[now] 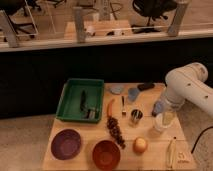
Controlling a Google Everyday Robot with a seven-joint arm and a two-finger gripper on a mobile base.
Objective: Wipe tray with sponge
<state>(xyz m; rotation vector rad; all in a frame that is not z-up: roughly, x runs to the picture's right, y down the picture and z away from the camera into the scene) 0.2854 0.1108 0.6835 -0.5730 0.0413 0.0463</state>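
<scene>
Camera view: the gripper [164, 109] is seen high over the right side of the wooden counter [155, 156], though whether its fingers are apart or together cannot be told, the light-blue sponge [158, 106] is found on the table well to their left, and the green tray [69, 102] is set well apart to their left.

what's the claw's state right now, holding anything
Claw: high over the table's right side, well away from the sponge; open, closed or holding cannot be told.

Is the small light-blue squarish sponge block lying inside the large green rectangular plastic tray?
No, the sponge is on the wooden table, well to the left of the gripper and clear of the tray.
</scene>
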